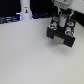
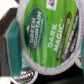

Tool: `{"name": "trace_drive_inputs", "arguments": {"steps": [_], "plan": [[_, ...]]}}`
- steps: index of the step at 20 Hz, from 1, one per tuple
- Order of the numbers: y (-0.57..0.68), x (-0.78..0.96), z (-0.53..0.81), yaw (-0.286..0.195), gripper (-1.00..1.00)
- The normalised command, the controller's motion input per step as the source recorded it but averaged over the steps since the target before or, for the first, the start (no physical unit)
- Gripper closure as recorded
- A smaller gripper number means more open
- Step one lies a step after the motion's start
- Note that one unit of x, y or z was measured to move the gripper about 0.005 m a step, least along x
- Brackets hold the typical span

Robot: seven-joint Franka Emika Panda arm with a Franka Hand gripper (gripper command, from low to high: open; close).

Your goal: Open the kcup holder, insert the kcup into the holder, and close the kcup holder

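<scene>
I judge I'm mid-carry, on the insert step: my gripper (image 1: 62, 30) hangs above the pale table (image 1: 30, 60), well off its surface. In the wrist view the kcup (image 2: 47, 35) fills the frame, its green lid tilted and right under the camera, so I take it as clamped between the fingers, though the contact itself is hidden. I can't pick out the holder with certainty; dark shapes line the far edge. Next I need to find its open slot and line the pod up above it.

White table (image 1: 25, 57), black holder (image 1: 62, 35), white post (image 1: 25, 10).
</scene>
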Motion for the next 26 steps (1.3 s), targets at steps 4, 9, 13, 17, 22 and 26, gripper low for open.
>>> {"name": "trace_drive_inputs", "arguments": {"steps": [4, 9, 13, 17, 22, 26], "plan": [[-0.01, 0.04, -0.28, -0.015, 1.00], [0.00, 0.00, -0.33, -0.005, 1.00], [0.03, -0.02, -0.12, 0.021, 1.00], [0.11, 0.03, 0.17, 0.038, -1.00], [0.05, 0.09, 0.32, 0.054, -1.00], [-0.12, 0.22, 0.44, 0.096, -1.00]]}}
